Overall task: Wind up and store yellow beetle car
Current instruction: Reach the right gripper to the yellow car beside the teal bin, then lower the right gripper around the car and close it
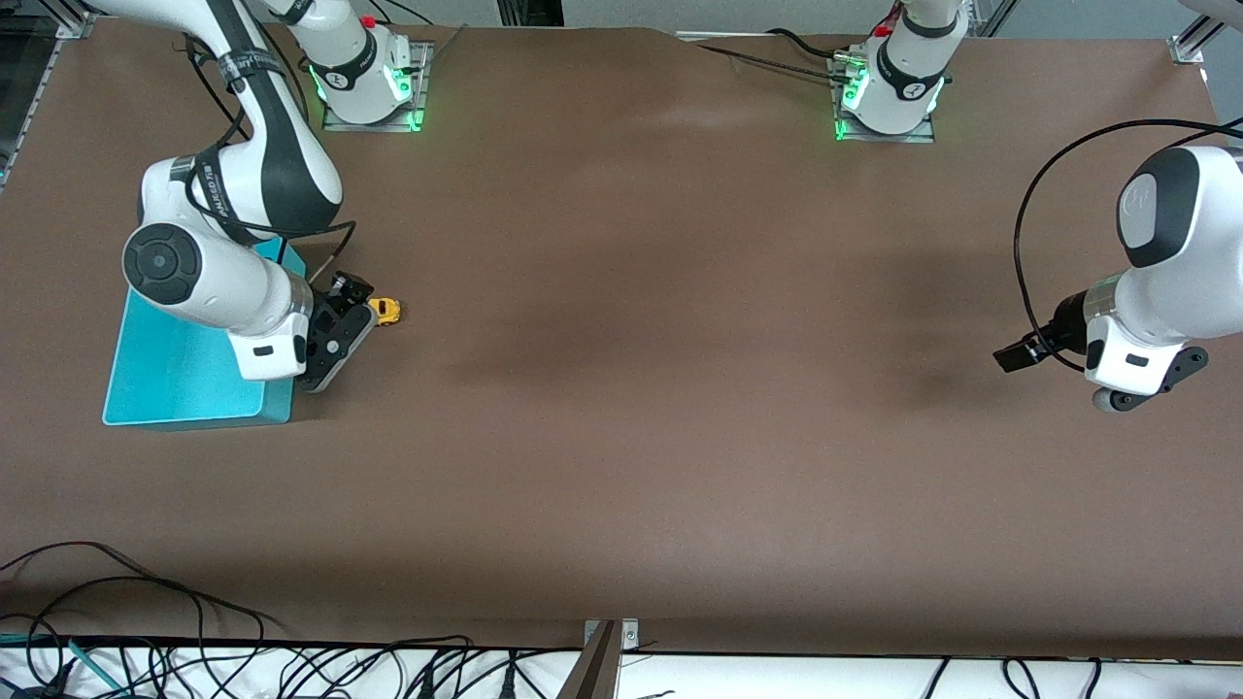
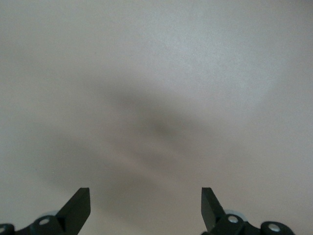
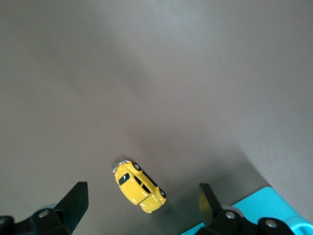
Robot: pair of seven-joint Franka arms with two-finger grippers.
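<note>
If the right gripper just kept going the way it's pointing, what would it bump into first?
Probably the yellow beetle car. The right gripper, fingers open, points down at the table with the car roughly between them, beside the turquoise bin. Depth is unclear; it might touch bare table instead.

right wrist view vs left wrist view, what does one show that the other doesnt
Only the right wrist view shows the yellow beetle car on the table, with a corner of the turquoise bin beside it, and the right gripper open above the car. Only the left wrist view shows the left gripper, open over bare table. Both share the brown table and open jaws holding nothing.
</note>
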